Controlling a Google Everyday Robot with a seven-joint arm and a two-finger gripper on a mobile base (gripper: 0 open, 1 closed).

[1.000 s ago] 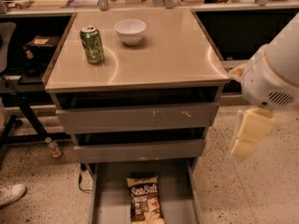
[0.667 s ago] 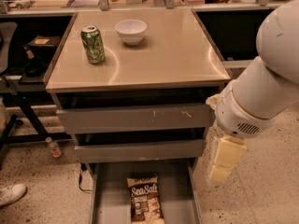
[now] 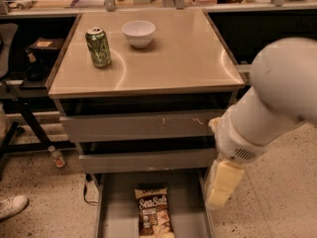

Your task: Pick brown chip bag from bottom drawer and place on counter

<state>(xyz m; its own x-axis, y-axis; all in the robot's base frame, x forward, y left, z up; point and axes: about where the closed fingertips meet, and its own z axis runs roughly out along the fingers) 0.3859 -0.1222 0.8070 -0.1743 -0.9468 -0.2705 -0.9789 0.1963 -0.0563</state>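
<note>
The brown chip bag (image 3: 154,216) lies flat in the pulled-out bottom drawer (image 3: 117,209), its "Sea Salt" script facing up. The counter (image 3: 163,63) is the beige top of the grey cabinet above it. My gripper (image 3: 222,188) hangs from the white arm at the drawer's right side wall, to the right of the bag and high above the drawer floor. It shows as a cream block pointing down and it does not touch the bag.
A green can (image 3: 98,46) and a white bowl (image 3: 138,32) stand on the counter's back left. Two closed grey drawers (image 3: 143,127) sit above the open one. A small bottle (image 3: 57,156) and a shoe (image 3: 13,206) are on the floor at the left.
The arm has swung left and down, bringing the gripper from the cabinet's right side to the open drawer's right edge. The bag, can and bowl have not moved.
</note>
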